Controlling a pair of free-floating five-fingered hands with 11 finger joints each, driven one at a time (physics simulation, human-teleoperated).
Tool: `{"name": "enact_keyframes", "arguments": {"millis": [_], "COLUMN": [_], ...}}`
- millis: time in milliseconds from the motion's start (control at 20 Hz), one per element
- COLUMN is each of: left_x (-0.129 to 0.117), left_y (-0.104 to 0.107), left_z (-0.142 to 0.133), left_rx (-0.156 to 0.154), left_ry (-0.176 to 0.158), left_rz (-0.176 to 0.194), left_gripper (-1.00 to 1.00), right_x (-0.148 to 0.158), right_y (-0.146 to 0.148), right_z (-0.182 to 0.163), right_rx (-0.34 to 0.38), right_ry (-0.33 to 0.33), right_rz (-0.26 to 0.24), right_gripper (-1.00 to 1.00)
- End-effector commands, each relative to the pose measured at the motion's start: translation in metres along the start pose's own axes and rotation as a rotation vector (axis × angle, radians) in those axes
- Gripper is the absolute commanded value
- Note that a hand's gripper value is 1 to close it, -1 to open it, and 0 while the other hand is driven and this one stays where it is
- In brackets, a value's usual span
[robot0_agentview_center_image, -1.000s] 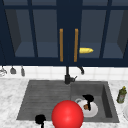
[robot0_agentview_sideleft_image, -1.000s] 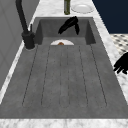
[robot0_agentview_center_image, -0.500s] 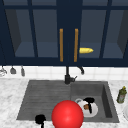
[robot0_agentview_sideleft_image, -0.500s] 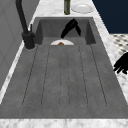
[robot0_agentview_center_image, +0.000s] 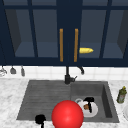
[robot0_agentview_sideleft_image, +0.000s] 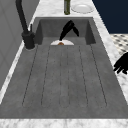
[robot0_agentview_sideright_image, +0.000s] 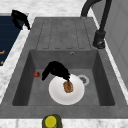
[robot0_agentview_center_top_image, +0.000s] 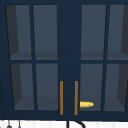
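Observation:
My right hand (robot0_agentview_center_image: 88, 102) is down in the sink basin (robot0_agentview_center_image: 106, 100), over a white plate (robot0_agentview_center_image: 93, 113). The right side view shows the right hand (robot0_agentview_sideright_image: 56, 70) reaching its straight fingers onto a small brown piece of food (robot0_agentview_sideright_image: 68, 86) on the plate (robot0_agentview_sideright_image: 75, 96), thumb spread apart. From the left, the same hand (robot0_agentview_sideleft_image: 68, 28) points down at the plate (robot0_agentview_sideleft_image: 53, 43). My left hand (robot0_agentview_center_image: 40, 119) hangs relaxed at the front edge of the drainboard (robot0_agentview_center_image: 42, 97); that hand (robot0_agentview_sideleft_image: 122, 63) holds nothing. A big red ball (robot0_agentview_center_image: 67, 114) sits in front of the sink.
A black faucet (robot0_agentview_center_image: 67, 75) stands behind the sink. On the right counter are a green bottle (robot0_agentview_center_image: 121, 94) and another plate (robot0_agentview_sideleft_image: 81, 8). A small red thing (robot0_agentview_sideright_image: 37, 74) lies in the basin. A yellow item (robot0_agentview_center_top_image: 86, 104) rests inside the glass wall cabinet.

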Motion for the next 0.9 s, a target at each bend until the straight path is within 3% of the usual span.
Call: {"name": "enact_keyframes", "arguments": {"millis": [0,300,650,850], "left_x": [0.0,0.0,0.0,0.0], "left_y": [0.0,0.0,0.0,0.0], "left_z": [0.0,0.0,0.0,0.0], "left_rx": [0.0,0.0,0.0,0.0], "left_ry": [0.0,0.0,0.0,0.0], "left_rz": [0.0,0.0,0.0,0.0], "left_gripper": [0.0,0.0,0.0,0.0], "right_x": [-0.004,-0.004,-0.007,-0.007], "right_y": [0.003,0.032,0.047,0.045], "right_z": [-0.011,-0.016,-0.036,-0.037], "right_rx": [0.065,0.006,0.075,0.104], "right_ry": [0.018,0.092,0.135,0.119], "right_rz": [-0.032,-0.009,-0.002,-0.009], "right_gripper": [-1.0,-1.0,-1.0,-1.0]}}
